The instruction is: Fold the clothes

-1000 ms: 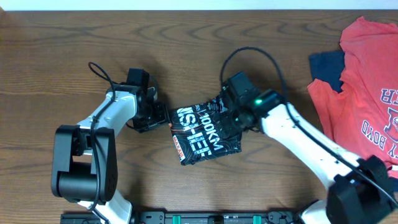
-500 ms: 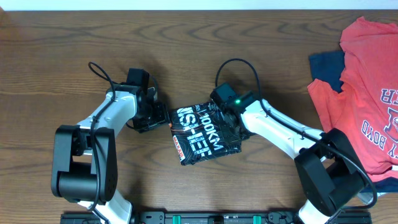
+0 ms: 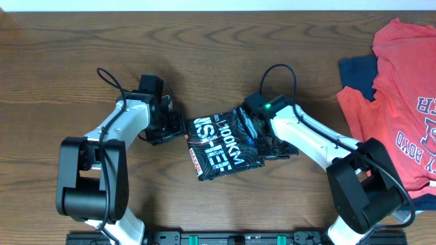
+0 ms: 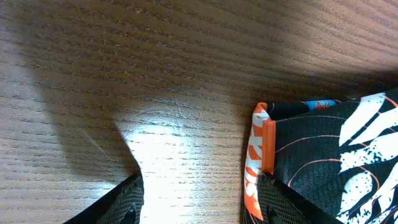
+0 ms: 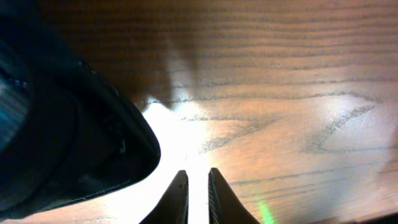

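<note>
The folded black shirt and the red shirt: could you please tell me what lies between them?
In the overhead view, the right arm crosses bare table between the black shirt and red shirt.

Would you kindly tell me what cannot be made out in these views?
- Overhead: the red shirt runs off the right edge; the navy garment lies partly under it.
- Right wrist: the dark mass beside the right gripper is too blurred to identify.
- Left wrist: the black shirt is cut off by the right edge; whether the left gripper touches it is unclear.
</note>
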Tool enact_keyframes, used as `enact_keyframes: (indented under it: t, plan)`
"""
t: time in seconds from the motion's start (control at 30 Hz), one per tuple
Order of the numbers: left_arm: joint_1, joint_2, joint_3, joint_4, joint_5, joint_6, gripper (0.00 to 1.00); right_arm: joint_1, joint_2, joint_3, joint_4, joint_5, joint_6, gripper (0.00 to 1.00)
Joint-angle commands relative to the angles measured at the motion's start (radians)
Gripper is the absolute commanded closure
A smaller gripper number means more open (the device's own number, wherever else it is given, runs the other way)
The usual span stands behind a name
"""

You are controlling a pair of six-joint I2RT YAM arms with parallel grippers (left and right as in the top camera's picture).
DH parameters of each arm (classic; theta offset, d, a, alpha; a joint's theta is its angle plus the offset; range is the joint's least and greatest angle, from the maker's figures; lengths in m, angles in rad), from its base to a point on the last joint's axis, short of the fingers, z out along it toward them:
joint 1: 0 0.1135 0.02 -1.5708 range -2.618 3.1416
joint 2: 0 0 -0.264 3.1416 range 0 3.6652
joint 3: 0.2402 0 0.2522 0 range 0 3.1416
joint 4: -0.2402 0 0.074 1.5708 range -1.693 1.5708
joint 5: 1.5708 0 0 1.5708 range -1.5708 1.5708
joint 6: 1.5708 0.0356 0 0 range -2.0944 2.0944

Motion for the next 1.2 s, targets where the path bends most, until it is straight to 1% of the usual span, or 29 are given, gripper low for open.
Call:
enact_keyframes:
  t: [0.0,0.13,0.2,0.23,0.27,0.33,0.37,0.4,0.47,0.6,0.7,0.8,0.9,0.93,1.0,1.1,1.17]
  plan:
    - [0.0,0.029,-0.032,-0.013,-0.039,0.01,0.39,-0.013,-0.013,0.002,0.001,0.008,0.031,0.88]
    - [0.0,-0.015,0.004,-0.026,-0.039,0.032,0.39,-0.038,-0.081,0.011,0.044,0.002,0.013,0.89]
    - [0.0,-0.043,0.023,-0.018,-0.039,0.032,0.39,-0.045,-0.134,0.02,0.109,-0.037,-0.072,0.88]
    - [-0.001,-0.058,0.031,-0.008,-0.039,0.032,0.38,-0.046,-0.157,0.021,0.149,-0.067,-0.128,0.85]
    - [0.0,-0.07,0.037,0.006,-0.039,0.032,0.35,-0.046,-0.181,0.021,0.195,-0.103,-0.189,0.8]
    - [-0.001,-0.09,0.039,0.049,-0.035,0.031,0.32,-0.044,-0.212,0.021,0.264,-0.165,-0.272,0.68]
    - [-0.001,-0.092,0.039,0.068,-0.03,0.031,0.3,-0.042,-0.217,0.021,0.282,-0.183,-0.295,0.64]
    - [-0.001,-0.093,0.039,0.085,-0.014,0.032,0.28,-0.04,-0.216,0.021,0.29,-0.195,-0.306,0.62]
    - [-0.007,-0.089,0.038,0.119,0.016,0.032,0.27,-0.037,-0.207,0.021,0.282,-0.211,-0.317,0.62]
    - [-0.042,-0.085,0.034,0.162,0.017,0.045,0.25,-0.02,-0.164,0.02,0.246,-0.215,-0.317,0.58]
    - [-0.076,-0.08,0.034,0.185,0.013,0.08,0.25,0.001,-0.121,0.019,0.24,-0.229,-0.317,0.49]
    - [-0.108,-0.069,0.034,0.203,-0.009,0.085,0.25,0.025,-0.075,0.019,0.23,-0.228,-0.311,0.49]
    - [-0.131,-0.048,0.034,0.214,-0.061,0.085,0.25,0.037,-0.038,0.019,0.215,-0.175,-0.266,0.5]
    - [-0.135,-0.039,0.034,0.218,-0.072,0.085,0.25,0.037,-0.031,0.019,0.206,-0.148,-0.245,0.54]
    - [-0.138,-0.017,0.034,0.222,-0.073,0.092,0.25,0.034,-0.022,0.019,0.177,-0.07,-0.184,0.67]
    - [-0.139,0.012,0.034,0.224,-0.074,0.097,0.25,0.027,-0.021,0.019,0.118,0.062,-0.053,0.87]
    - [-0.139,0.029,0.034,0.226,-0.074,0.1,0.25,0.013,-0.021,0.019,0.087,0.124,0.019,0.96]
